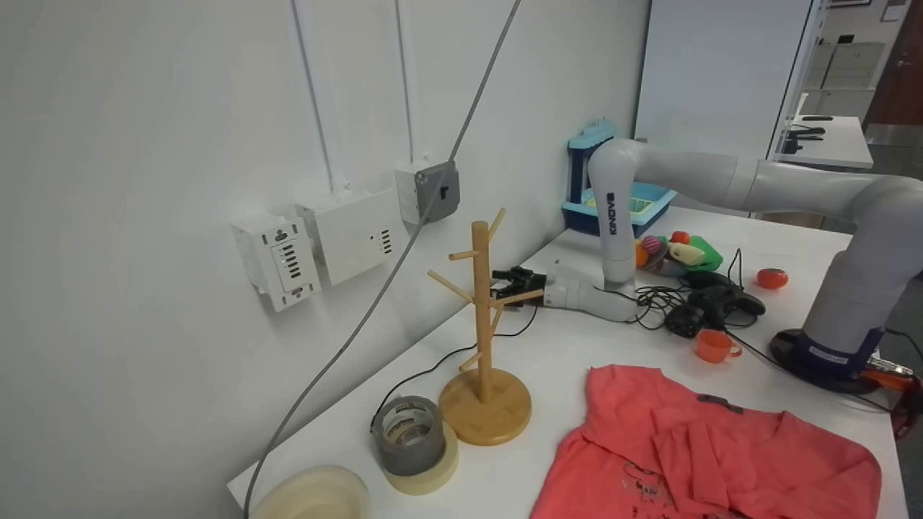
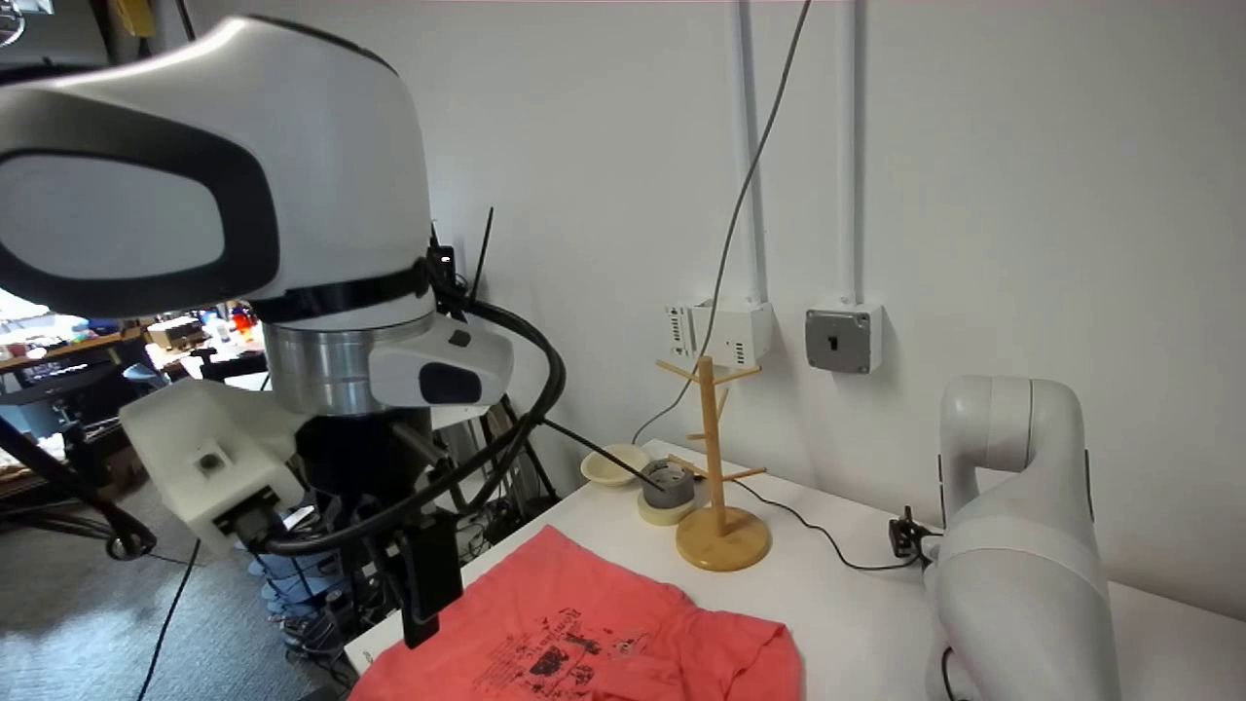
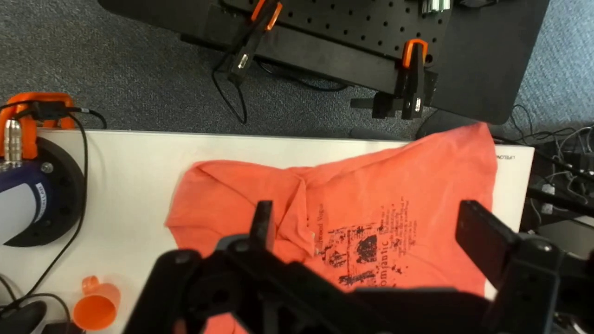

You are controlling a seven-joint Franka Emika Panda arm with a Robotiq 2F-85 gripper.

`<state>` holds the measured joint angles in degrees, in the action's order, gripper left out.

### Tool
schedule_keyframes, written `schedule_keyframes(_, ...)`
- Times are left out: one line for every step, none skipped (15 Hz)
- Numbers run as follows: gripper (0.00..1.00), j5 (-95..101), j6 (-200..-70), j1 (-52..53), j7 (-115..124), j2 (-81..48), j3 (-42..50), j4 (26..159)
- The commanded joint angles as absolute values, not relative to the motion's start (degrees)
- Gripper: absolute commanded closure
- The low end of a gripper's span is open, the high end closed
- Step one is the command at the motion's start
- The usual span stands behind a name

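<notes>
Red shirt [image 1: 685, 447] lies spread on the white bench [image 1: 559, 360], somewhat creased, with a fold of cloth laid across its dark-printed front (a sleeve, by the look of it). In the wrist view, one corner juts past the bench's edge. Above the shirt and apart from it hangs the tool [image 3: 371, 229], its two fingers spread wide with nothing between them. Near the shirt a wooden peg stand [image 1: 483, 324] stands upright on its round base. Beside that, a grey tape roll [image 1: 411, 454] rests on a cream tape roll [image 1: 425, 481], with a pale bowl [image 1: 310, 497] close by. An orange cup [image 1: 714, 347] sits near both the shirt and the base of a white arm [image 1: 743, 184] marked KINOVA.
</notes>
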<state>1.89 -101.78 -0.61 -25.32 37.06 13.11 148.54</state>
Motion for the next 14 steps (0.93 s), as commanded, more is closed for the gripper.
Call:
schedule_keyframes(0.0,1.3,-103.6,1.7,-24.8,38.7,8.8,152.8)
schedule_keyframes(0.0,0.6,-104.4,2.7,-24.4,38.9,7.5,153.9)
schedule_keyframes(0.0,-0.4,-105.8,3.8,-24.0,39.0,6.3,155.0)
schedule_keyframes(0.0,-1.9,-107.8,5.3,-23.6,39.1,5.1,156.0)
schedule_keyframes(0.0,-3.5,-109.8,6.5,-23.4,39.2,4.2,156.8)
schedule_keyframes(0.0,-5.6,-112.6,8.1,-23.0,39.1,3.2,157.6)
schedule_keyframes(0.0,-7.5,-114.9,9.5,-22.9,38.9,2.5,158.0)
schedule_keyframes(0.0,-9.8,-117.4,11.0,-22.5,38.5,1.7,158.2)
schedule_keyframes(0.0,-11.7,-118.9,12.3,-22.3,37.9,1.2,158.2)
schedule_keyframes(0.0,-13.0,-119.5,13.5,-22.4,36.9,0.8,157.1)
schedule_keyframes(0.0,-10.2,-117.3,11.7,-22.9,37.1,1.4,157.3)
schedule_keyframes(0.0,-11.2,-118.2,12.7,-22.8,36.9,0.9,157.2)
schedule_keyframes(0.0,-11.6,-118.5,13.2,-22.6,36.8,0.7,157.2)
schedule_keyframes(0.0,-11.6,-118.6,13.3,-22.6,36.8,0.7,157.2)
